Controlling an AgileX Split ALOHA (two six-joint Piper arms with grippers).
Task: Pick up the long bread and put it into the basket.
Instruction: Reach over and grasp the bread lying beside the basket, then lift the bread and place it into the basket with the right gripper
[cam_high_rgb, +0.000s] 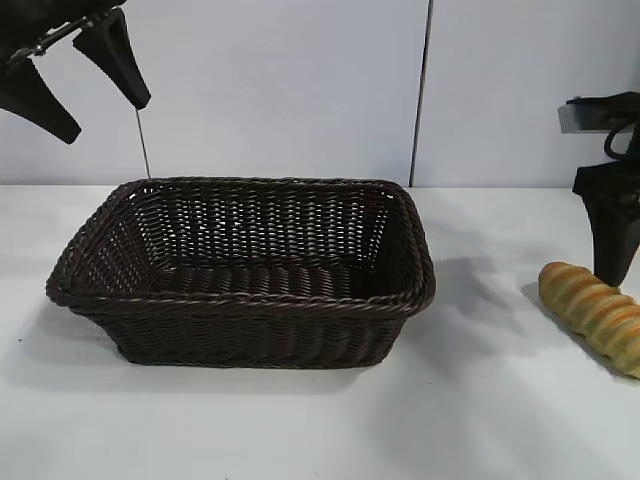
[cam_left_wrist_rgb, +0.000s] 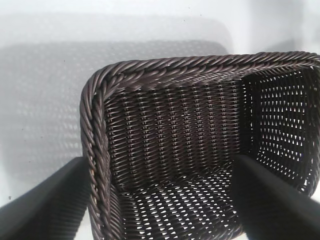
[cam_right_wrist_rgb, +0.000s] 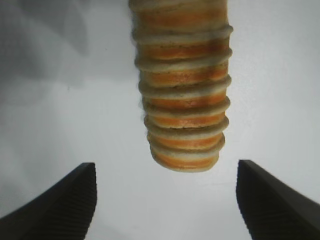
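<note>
Hanging high at the far left, the left gripper (cam_high_rgb: 90, 85) stood well open and empty, tilted down toward the basket's left end; its wrist view looked into one corner of the weave, with nothing between its fingers (cam_left_wrist_rgb: 45, 205). Parked there, it posed little risk, though a swing of that arm could have clipped the braided rim.

Sitting at the middle of the white table (cam_high_rgb: 300, 430), the basket (cam_high_rgb: 240, 270) was upright and held nothing. Being light wicker, it could probably have slid if a loaded hand had knocked its right wall on the way in.

Farther right, well apart from the basket, the long bread (cam_high_rgb: 595, 315) lay flat on the table, running off the right edge of the exterior view. The right gripper (cam_high_rgb: 612, 265) hung just behind its far-left end, pointing down, spread wide and holding nothing. From its wrist view, only the rounded tip of the loaf (cam_right_wrist_rgb: 182, 100) reached toward the gap between the fingers (cam_right_wrist_rgb: 60, 200), and it did not lie between them.

A close from there would likely have caught just that tapered tip, or missed it. Gripped so far from its middle, the loaf could have pivoted, drooped and slipped out in transit. Its ridged, rounded crust might also have rolled under uneven pressure, so centring over the body seemed wise first
</note>
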